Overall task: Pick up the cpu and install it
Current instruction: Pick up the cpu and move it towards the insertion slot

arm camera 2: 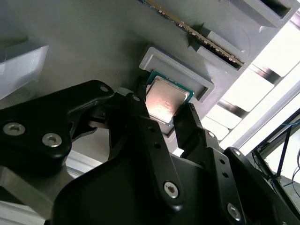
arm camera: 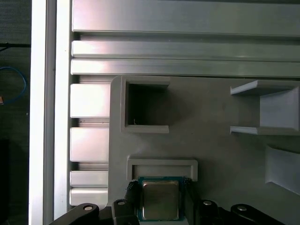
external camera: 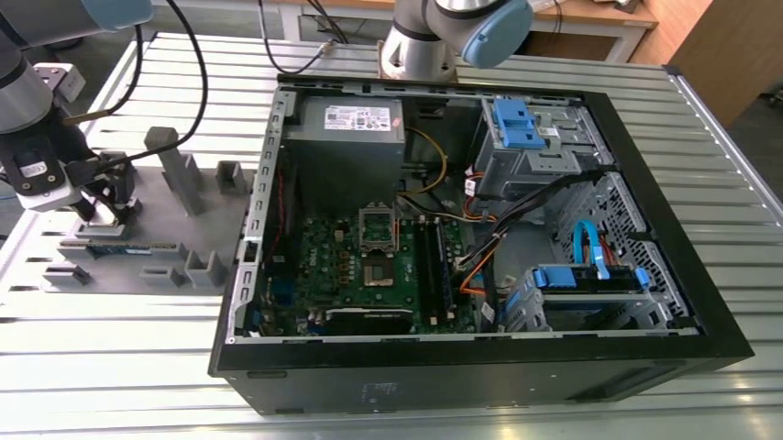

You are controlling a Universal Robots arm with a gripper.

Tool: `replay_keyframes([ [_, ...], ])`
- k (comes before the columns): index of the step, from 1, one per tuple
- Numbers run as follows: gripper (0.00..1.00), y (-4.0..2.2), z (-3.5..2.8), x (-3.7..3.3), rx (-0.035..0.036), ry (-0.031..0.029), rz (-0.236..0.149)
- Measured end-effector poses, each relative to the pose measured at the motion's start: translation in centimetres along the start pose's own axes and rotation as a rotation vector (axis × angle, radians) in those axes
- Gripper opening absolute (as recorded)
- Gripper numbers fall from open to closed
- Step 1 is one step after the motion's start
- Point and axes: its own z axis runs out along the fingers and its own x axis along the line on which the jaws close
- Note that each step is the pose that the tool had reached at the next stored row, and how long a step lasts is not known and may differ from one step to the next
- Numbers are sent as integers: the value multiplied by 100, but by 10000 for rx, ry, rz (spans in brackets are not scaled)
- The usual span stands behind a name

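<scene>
**Gripper at the cpu on the tray**

The cpu (arm camera: 160, 199) lies on the grey tray (external camera: 159, 225), against a U-shaped stop (arm camera: 161, 164), with a memory stick (arm camera 2: 201, 35) slotted nearby. The open case (external camera: 490, 376) stands well apart, toward the exterior view's right. The arm points down. The gripper (arm camera 2: 164, 101) flanks the cpu, still closing on its edges.

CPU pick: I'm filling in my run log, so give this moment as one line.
gripper at cpu | cpu at grey fixture | outside computer case
</scene>
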Motion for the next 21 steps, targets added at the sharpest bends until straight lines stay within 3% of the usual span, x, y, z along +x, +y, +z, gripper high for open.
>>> replay_keyframes([
  [10, 51, 0, -1, -1, -1, -1, 1],
  [12, 51, 0, -1, -1, 0, -1, 0],
  [13, 58, 0, -1, -1, 0, -1, 0],
  [21, 58, 0, -3, -1, 0, -1, 0],
])
